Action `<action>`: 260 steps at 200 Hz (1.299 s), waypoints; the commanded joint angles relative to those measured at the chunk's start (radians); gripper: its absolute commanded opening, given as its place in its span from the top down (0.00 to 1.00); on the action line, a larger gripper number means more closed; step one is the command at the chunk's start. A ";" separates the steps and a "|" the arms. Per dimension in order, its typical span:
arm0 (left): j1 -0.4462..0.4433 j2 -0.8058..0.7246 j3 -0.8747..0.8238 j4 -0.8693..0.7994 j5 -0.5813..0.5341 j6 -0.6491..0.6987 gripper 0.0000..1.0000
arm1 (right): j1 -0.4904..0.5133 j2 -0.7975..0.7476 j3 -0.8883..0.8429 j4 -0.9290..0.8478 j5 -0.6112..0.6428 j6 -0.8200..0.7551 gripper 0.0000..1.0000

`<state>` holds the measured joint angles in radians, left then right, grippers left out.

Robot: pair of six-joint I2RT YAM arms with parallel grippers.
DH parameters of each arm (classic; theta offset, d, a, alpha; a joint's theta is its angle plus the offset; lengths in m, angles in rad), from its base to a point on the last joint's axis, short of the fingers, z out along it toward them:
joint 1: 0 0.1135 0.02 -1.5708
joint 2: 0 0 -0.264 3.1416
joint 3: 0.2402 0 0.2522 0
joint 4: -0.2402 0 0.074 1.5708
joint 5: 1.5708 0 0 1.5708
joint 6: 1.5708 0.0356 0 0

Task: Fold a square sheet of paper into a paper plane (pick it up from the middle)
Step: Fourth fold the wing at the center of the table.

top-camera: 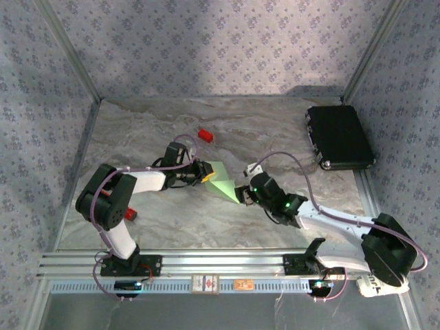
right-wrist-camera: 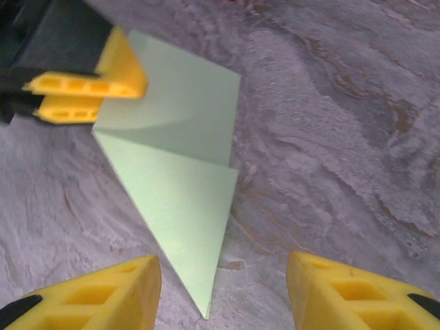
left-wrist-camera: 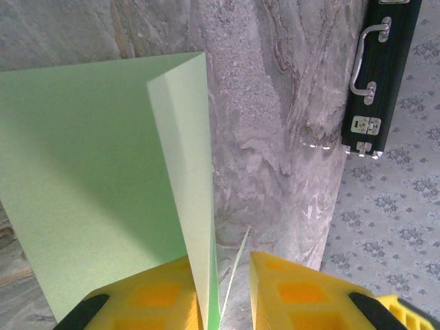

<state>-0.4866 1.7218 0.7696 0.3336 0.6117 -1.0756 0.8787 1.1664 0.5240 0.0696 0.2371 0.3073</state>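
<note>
Now | folded paper (right-wrist-camera: 180, 196) between left jaws; tip beyond open right jaws

Sheet: pale-green folded paper sheet (top-camera: 223, 182), creased into a pointed wedge.
Pose: one flap lifted, narrow tip lying flat.
Where: middle of the marbled table (top-camera: 172, 220).

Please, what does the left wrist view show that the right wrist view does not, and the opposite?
Left wrist view, not the right: the black case with its metal handle, and the patterned wall. Right wrist view, not the left: the right hand, open, fingers wide apart. Both: the folded green paper, the left hand at its edge, and the marble table.
</note>
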 commanded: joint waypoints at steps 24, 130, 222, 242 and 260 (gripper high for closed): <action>-0.004 0.006 0.016 0.016 0.037 0.000 0.78 | 0.123 0.133 0.024 0.119 0.152 -0.201 0.49; -0.003 0.002 0.033 -0.013 0.049 0.004 0.85 | 0.183 0.465 0.136 0.184 0.328 -0.297 0.53; -0.002 0.001 0.038 -0.034 0.046 0.009 0.86 | 0.168 0.489 0.142 0.167 0.309 -0.232 0.69; -0.002 -0.002 0.037 -0.033 0.046 0.009 0.87 | 0.167 0.489 0.140 0.172 0.306 -0.230 0.75; -0.003 -0.001 0.039 -0.034 0.045 0.009 0.87 | 0.166 0.487 0.139 0.177 0.301 -0.231 0.78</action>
<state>-0.4862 1.7222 0.7719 0.3107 0.6395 -1.0752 1.0485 1.6466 0.6434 0.2440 0.5278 0.0593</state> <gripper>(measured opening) 0.132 0.233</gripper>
